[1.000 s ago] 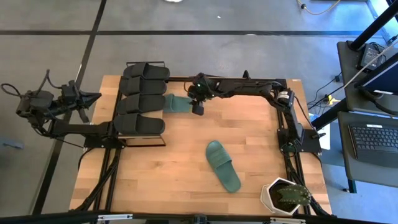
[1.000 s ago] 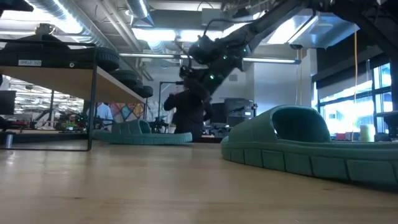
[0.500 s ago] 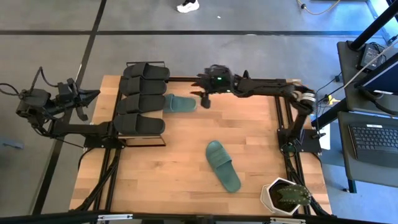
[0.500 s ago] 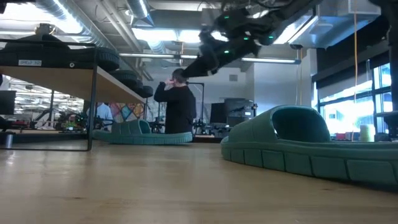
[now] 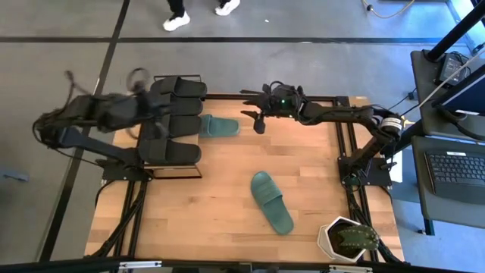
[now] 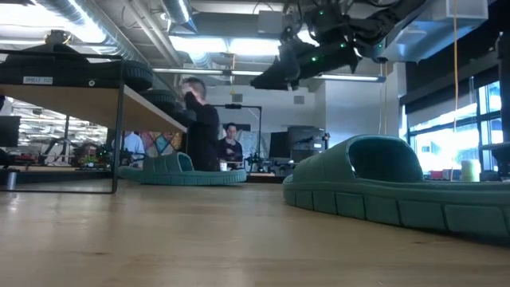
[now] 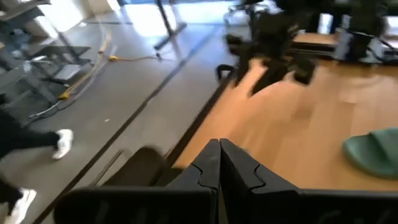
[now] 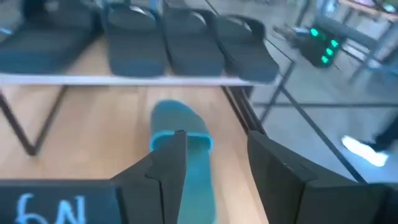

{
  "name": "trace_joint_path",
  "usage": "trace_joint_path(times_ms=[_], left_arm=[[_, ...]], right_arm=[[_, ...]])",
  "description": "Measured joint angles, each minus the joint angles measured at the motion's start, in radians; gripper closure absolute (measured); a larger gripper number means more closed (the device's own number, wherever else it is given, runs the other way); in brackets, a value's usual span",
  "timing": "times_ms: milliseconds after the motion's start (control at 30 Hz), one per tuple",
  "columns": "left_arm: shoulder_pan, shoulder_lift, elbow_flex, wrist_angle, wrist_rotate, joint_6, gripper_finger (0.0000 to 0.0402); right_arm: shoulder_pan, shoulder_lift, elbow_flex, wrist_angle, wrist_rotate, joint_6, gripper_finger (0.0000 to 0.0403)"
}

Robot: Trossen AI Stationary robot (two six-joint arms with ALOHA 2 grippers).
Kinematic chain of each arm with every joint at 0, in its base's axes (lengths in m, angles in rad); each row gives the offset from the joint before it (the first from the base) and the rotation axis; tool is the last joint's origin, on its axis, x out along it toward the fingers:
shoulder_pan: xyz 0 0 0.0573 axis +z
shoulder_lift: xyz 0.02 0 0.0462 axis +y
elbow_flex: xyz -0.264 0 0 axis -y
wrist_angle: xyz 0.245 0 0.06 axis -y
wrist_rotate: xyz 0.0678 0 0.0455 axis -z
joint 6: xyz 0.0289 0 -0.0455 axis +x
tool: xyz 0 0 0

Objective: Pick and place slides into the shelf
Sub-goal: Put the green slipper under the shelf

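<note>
From above, four black rubber slide sandals [image 5: 173, 117] lie on the small wood-topped, black-framed shelf [image 5: 198, 168], one teal rubber slide [image 5: 218, 126] sits just beside it, and another teal slide [image 5: 272, 202] lies mid-table. The right gripper [image 5: 258, 121] hovers near the first teal slide, jaws parted and empty. The left gripper [image 5: 161, 112] is over the shelf. Its wrist view shows the fingers [image 7: 219, 167] pressed together, holding nothing.
</note>
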Motion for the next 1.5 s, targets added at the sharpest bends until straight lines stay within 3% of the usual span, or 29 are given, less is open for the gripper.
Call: trace_joint_path(times_ms=[133,233,467,633,800,1000,1500], left_arm=[[0.054,0.228,0.199,-0.008,0.089,0.041,0.0401],[0.123,0.373,0.337,-0.037,0.165,0.068,0.0401],[0.291,0.616,0.55,-0.125,0.305,0.096,0.0401],[0.417,0.735,0.608,-0.13,0.385,0.142,0.0401],[0.519,0.851,0.637,-0.129,0.514,0.183,0.0401],[0.57,0.981,0.638,-0.127,0.514,0.22,0.0401],[0.572,1.299,0.638,-0.135,0.489,0.2,0.0401]], right_arm=[[-0.014,-0.025,0.0,-0.157,0.132,-0.005,0.0234],[-0.026,-0.059,-0.035,-0.206,0.147,-0.025,0.0234],[-0.051,-0.24,-0.335,0.093,0.101,0.021,0.0234],[-0.046,-0.341,-0.509,0.223,0.088,0.081,0.0234],[-0.041,-0.371,-0.559,0.233,0.094,0.139,0.0234],[-0.042,-0.368,-0.563,0.232,0.097,0.157,0.0234],[-0.042,-0.367,-0.563,0.17,0.096,0.157,0.0234]])
